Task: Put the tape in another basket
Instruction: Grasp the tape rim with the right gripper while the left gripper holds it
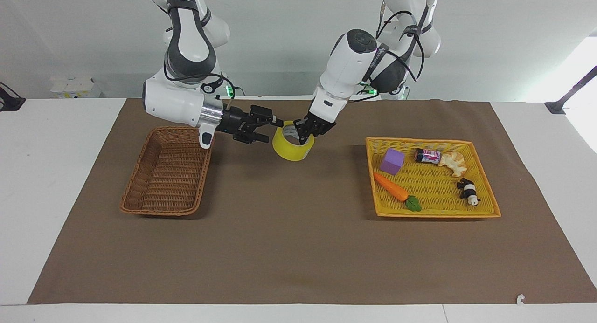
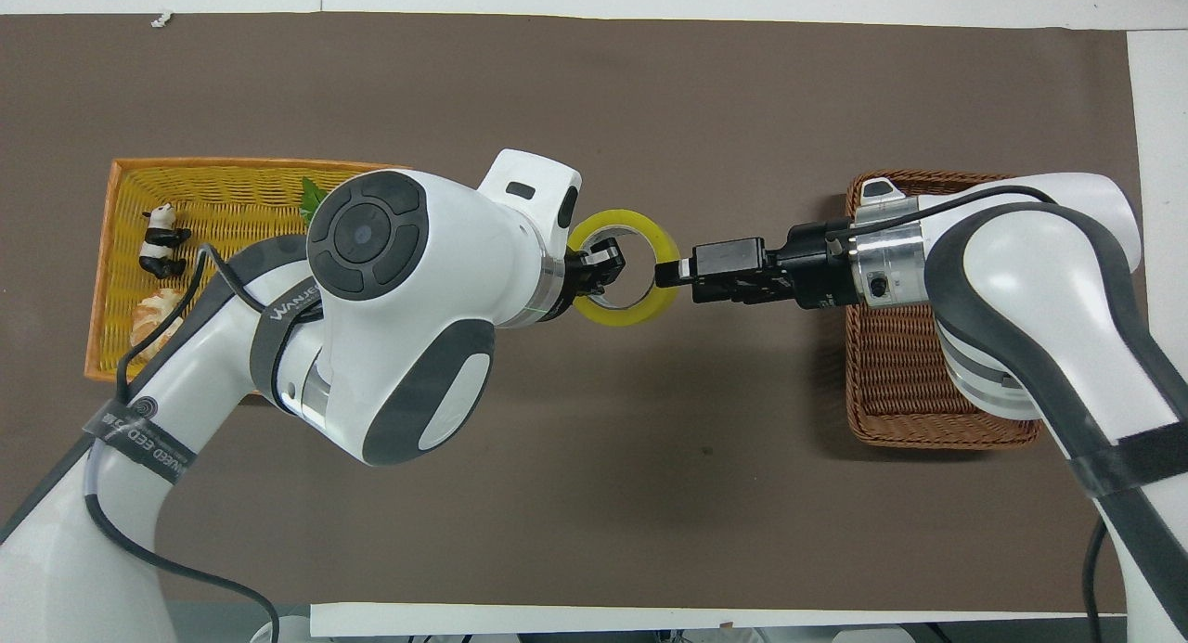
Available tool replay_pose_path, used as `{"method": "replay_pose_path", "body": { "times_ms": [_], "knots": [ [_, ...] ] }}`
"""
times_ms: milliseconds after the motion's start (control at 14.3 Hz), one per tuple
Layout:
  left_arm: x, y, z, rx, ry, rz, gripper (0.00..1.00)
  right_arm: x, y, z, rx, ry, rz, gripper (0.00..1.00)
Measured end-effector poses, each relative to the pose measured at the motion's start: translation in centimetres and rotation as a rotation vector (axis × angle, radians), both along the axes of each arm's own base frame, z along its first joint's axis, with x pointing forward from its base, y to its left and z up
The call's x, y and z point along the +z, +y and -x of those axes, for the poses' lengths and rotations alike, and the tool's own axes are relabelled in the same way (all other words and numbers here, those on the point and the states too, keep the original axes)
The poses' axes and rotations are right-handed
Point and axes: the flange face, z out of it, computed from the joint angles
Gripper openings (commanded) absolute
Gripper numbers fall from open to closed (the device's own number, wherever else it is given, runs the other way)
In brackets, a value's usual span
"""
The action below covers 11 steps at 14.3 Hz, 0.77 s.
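The white counter (image 1: 70,183) carried a broad brown mat (image 1: 298,248) that covered most of its top, leaving white margins at both ends and along the edge farthest from the robots. On the mat, toward the right arm's end, sat a dark-brown wicker basket (image 1: 140,205), long and narrow with sloped sides. Toward the left arm's end, well apart from it, sat a wider bright yellow woven tray basket (image 1: 436,215). A small white scrap (image 1: 520,298) lay at the mat's corner farthest from the robots.
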Motion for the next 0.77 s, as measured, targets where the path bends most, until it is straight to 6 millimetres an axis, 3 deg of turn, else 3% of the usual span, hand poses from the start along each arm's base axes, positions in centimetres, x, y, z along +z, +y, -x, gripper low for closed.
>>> {"method": "replay_pose_path", "body": {
  "times_ms": [279, 629, 768],
  "knots": [
    [0.0, 0.0, 0.0, 0.000, 0.001, 0.000, 0.00, -0.2, 2.1, 0.4, -0.019, 0.002, -0.024, 0.97],
    [0.0, 0.0, 0.0, 0.000, 0.001, -0.001, 0.00, -0.4, 0.8, 0.1, -0.028, 0.023, -0.044, 0.96],
    [0.0, 0.0, 0.0, 0.000, 0.001, -0.001, 0.00, -0.4, 0.7, 0.1, -0.029, 0.023, -0.044, 0.91]
  ]
}}
